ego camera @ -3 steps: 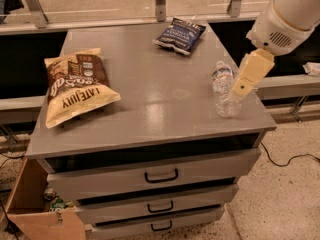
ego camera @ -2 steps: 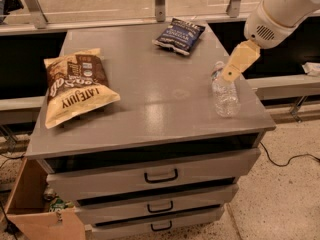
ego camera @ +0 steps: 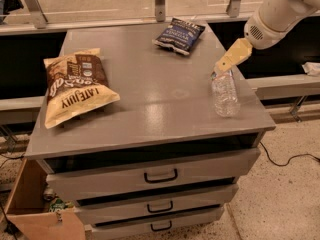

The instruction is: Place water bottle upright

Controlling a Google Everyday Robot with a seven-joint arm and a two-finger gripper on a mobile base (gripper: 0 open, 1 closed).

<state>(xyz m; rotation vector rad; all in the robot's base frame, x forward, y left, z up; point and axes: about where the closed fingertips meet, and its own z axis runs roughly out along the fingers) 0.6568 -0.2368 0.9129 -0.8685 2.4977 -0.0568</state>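
Note:
The water bottle (ego camera: 225, 95) is a small clear ribbed bottle. It lies on its side near the right edge of the grey cabinet top (ego camera: 150, 89). My gripper (ego camera: 225, 65), tan with a white arm behind it, reaches in from the upper right. Its tip sits just above the bottle's top end and hides the cap. The gripper is not around the bottle's body.
A brown chip bag (ego camera: 77, 89) lies on the left of the cabinet top. A dark blue snack bag (ego camera: 179, 34) lies at the back. Drawers (ego camera: 160, 176) face the front. A cardboard box (ego camera: 40, 214) is on the floor at lower left. A black cable (ego camera: 287, 161) runs at right.
My gripper has moved farther back and slightly down, from alongside the bottle's body to just above its top end. The bottle stays lying in the same spot.

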